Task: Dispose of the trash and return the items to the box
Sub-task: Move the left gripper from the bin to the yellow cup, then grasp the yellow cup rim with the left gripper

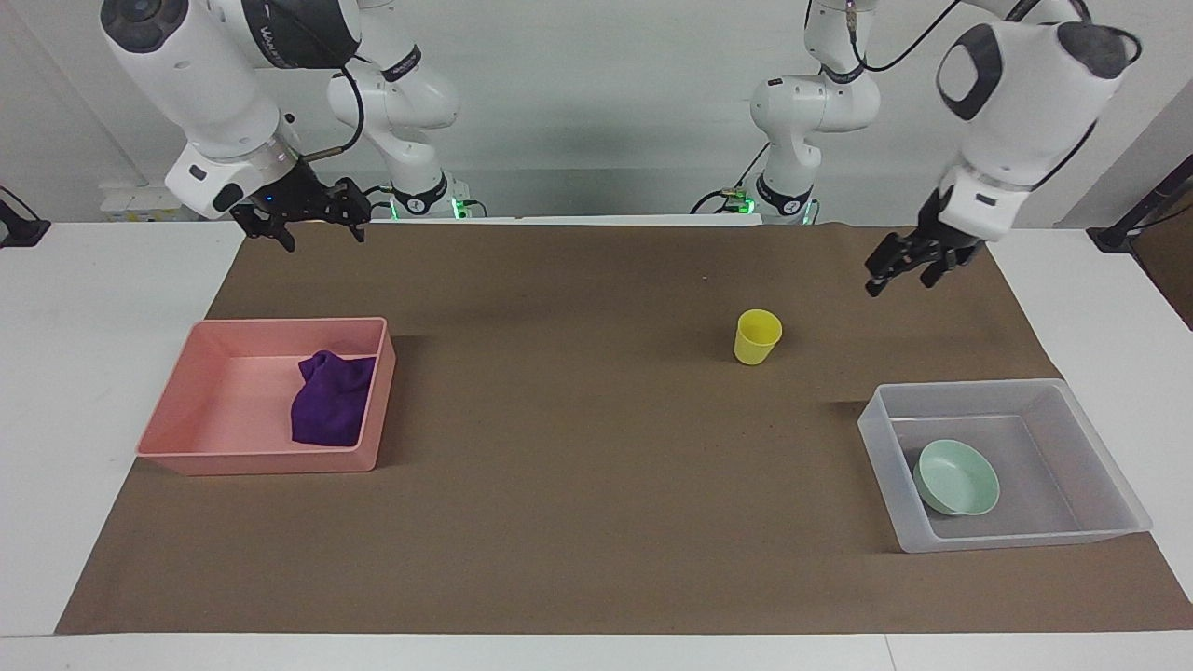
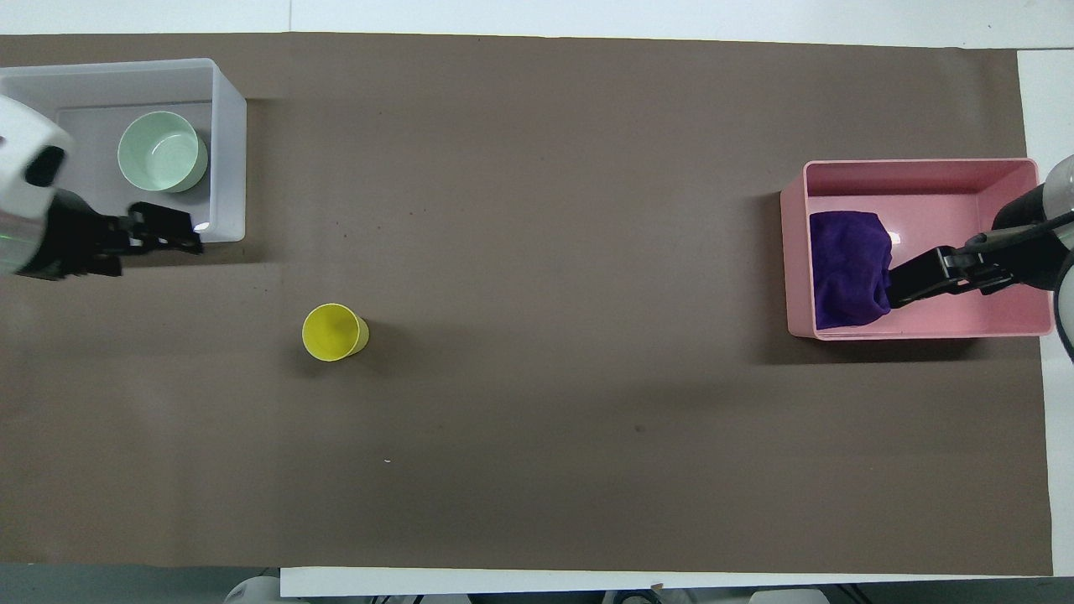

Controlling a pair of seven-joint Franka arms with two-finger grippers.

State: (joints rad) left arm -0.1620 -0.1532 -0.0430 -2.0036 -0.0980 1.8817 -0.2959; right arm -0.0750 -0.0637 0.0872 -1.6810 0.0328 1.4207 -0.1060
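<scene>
The yellow cup (image 1: 757, 336) stands upright on the brown mat, also in the overhead view (image 2: 334, 332). The mint-green bowl (image 1: 956, 478) (image 2: 162, 152) lies in the clear box (image 1: 878, 421) (image 2: 228, 143) at the left arm's end. The purple rag (image 1: 331, 399) (image 2: 849, 267) lies in the pink tray (image 1: 233, 391) (image 2: 965, 189) at the right arm's end. My left gripper (image 1: 895, 280) (image 2: 193, 242) is open and empty, up in the air over the mat between cup and box. My right gripper (image 1: 322, 238) (image 2: 898, 289) is open and empty, raised over the pink tray.
The brown mat (image 1: 578, 466) covers most of the white table. The cup stands nearer to the robots than the clear box.
</scene>
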